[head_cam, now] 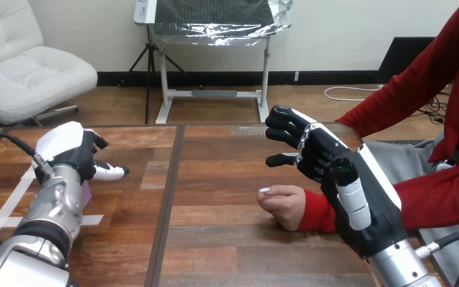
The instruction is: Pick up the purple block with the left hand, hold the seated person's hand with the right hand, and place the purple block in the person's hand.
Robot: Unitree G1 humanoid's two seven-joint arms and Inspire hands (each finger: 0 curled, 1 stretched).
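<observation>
Right hand (320, 156), fingers (284, 127) loosely open, hovers over the person's hand (282, 205), fisted on the bench (215, 239); a fist likely can't receive anything. Left hand (72, 149) mostly hides the purple block (86, 192); grip unclear, so it may slip.

The block (86, 192) is purple, the sleeve (318, 213) red, the table (215, 173) brown-planked.

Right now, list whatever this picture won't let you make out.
1. Purple block: head view, a sliver shows; the left hand and its forearm cover the rest, so contact is unclear.
2. Person's hand: head view, its wrist is hidden behind the right hand; touching or apart, cannot tell.
</observation>
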